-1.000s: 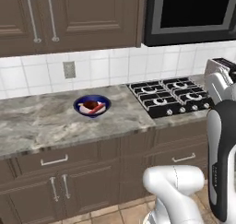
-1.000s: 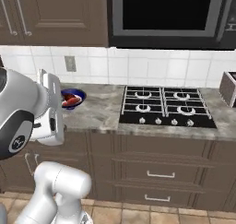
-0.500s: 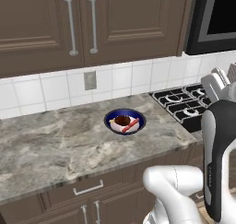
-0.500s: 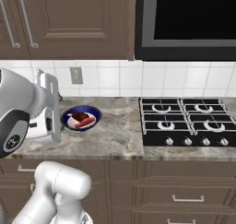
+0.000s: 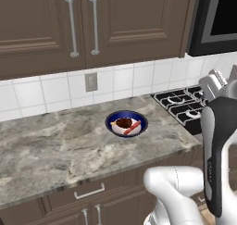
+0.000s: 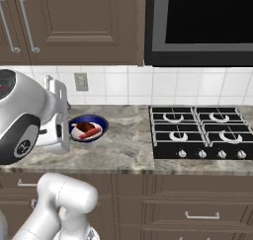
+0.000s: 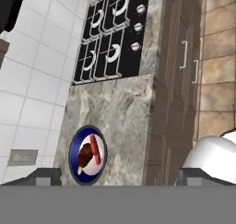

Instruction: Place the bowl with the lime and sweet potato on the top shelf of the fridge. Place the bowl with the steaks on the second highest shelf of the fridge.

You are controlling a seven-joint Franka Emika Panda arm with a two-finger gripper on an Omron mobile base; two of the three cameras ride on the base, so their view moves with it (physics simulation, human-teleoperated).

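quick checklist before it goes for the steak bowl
1. Bowl with the steaks located on the marble counter: ok, upright, left of the stove.
2. Steaks inside the bowl: ok, dark and red pieces lie in it.
3. Space around the bowl free: ok, nothing else stands on the counter near it.
4. Pincer empty: ok, nothing sits between its fingertips, which stand far apart.
5. Pincer over the bowl: not ok, the bowl lies off toward one fingertip in the hand view.
6. Fridge open and second shelf free: cannot tell from these views.
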